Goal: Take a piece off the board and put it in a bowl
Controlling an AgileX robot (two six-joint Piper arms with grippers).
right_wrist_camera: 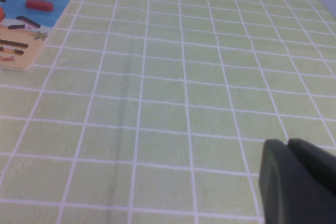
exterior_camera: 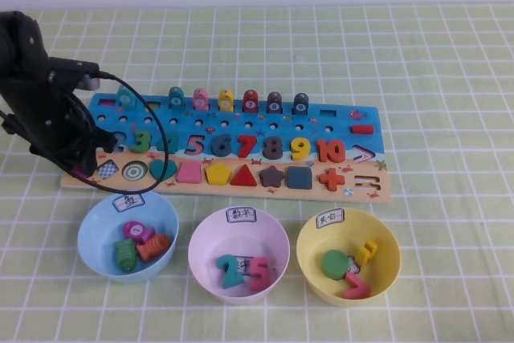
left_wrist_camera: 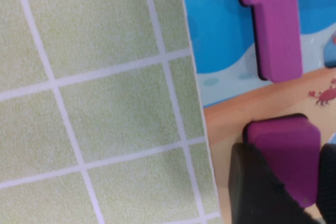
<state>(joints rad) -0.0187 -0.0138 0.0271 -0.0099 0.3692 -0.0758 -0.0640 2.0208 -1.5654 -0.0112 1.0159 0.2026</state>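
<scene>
The magenta-purple piece (left_wrist_camera: 286, 145) lies flat on the tan strip at the left end of the board (left_wrist_camera: 226, 35), below a purple number 1 (left_wrist_camera: 275, 19). My left gripper (left_wrist_camera: 286, 182) is shut on the piece, with a dark finger (left_wrist_camera: 252, 187) against each side. In the high view my left arm (exterior_camera: 48, 110) stands over the board's (exterior_camera: 321, 122) left end and hides the piece. The yellow bowl (exterior_camera: 385, 234) sits at the front right, holding a green disc and yellow and red pieces. My right gripper (right_wrist_camera: 290, 145) hangs shut over bare cloth, off the board's right end.
A light blue bowl (exterior_camera: 92, 214) and a pale pink bowl (exterior_camera: 201, 234) stand in front of the board, left of the yellow one, each holding pieces. Coloured numbers and shape pieces fill the board. A green checked cloth (exterior_camera: 450, 78) covers the table.
</scene>
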